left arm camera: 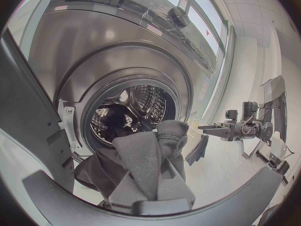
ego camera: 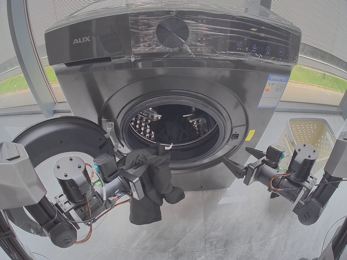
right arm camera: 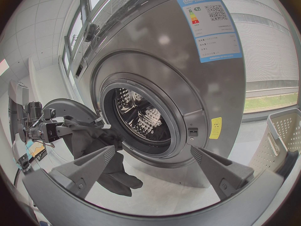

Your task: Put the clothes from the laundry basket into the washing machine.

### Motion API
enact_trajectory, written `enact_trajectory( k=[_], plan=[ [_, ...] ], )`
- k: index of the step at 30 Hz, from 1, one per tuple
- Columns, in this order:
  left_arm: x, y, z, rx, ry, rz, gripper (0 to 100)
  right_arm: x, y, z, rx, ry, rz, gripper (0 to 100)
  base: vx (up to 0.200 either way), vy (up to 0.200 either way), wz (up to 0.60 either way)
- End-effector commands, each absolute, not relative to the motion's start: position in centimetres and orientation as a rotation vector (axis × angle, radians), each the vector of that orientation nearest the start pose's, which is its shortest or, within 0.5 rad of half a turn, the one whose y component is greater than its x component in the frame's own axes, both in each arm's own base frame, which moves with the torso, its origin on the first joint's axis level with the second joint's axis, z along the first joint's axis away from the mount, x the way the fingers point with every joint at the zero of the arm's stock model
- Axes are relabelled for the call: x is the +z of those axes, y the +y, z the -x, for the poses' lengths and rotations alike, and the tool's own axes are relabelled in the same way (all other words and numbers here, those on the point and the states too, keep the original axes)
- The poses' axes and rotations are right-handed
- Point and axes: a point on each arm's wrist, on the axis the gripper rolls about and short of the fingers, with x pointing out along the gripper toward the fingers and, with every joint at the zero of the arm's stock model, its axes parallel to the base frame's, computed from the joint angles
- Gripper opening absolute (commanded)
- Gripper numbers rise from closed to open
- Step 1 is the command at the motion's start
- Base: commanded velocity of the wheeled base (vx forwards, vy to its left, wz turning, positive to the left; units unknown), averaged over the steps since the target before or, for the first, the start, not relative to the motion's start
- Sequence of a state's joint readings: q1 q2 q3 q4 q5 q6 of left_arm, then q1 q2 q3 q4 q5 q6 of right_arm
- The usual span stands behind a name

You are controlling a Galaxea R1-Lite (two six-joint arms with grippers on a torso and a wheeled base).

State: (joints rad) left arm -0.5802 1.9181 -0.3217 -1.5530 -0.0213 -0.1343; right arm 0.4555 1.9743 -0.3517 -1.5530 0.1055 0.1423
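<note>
Dark garment [ego camera: 154,179] — bunched, drooping limp.

Gripped in my left claw [ego camera: 144,172], dark grey garment [ego camera: 155,186] dangling bunched at the washing machine [ego camera: 90,87], its door wide open, dark piece [ego camera: 175,129] inside the drum, cream laundry basket [ego camera: 311,132] standing right of it

Left arm [ego camera: 72,179] and right arm [ego camera: 303,161]: pale grey shells, black cylindrical screw-topped motors, orange-red cables. Right gripper [right arm camera: 152,149] has dark grey wedge fingers [right arm camera: 222,171].

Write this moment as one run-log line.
left gripper: shut on dark garment, before washing machine | right gripper: open, empty | door: open
</note>
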Motion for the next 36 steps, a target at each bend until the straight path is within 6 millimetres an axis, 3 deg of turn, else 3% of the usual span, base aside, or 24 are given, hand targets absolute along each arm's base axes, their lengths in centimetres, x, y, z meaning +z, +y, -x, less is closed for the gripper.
enact_trajectory(
  k=[1, 26, 30, 36],
  plan=[
    [9.9, -15.3, -23.1, -0.6, 0.086, 0.118, 0, 9.1, 12.8, -25.6, 0.557, 0.104, -0.127, 100, 0.2, 0.0, 0.0],
    [9.2, -15.8, -23.0, -0.613, 0.114, 0.115, 0, 8.9, 12.9, -25.1, 0.567, 0.115, -0.122, 100, 0.032, 0.0, 0.0],
    [9.1, -16.6, -22.4, -0.645, 0.124, 0.118, 0, 9.0, 13.2, -24.8, 0.581, 0.117, -0.119, 100, 0.0, 0.0, 0.0],
    [7.3, -18.2, -22.8, -0.668, 0.167, 0.088, 0, 9.3, 13.4, -24.1, 0.6, 0.113, -0.12, 100, 0.0, 0.0, 0.0]
  ],
)
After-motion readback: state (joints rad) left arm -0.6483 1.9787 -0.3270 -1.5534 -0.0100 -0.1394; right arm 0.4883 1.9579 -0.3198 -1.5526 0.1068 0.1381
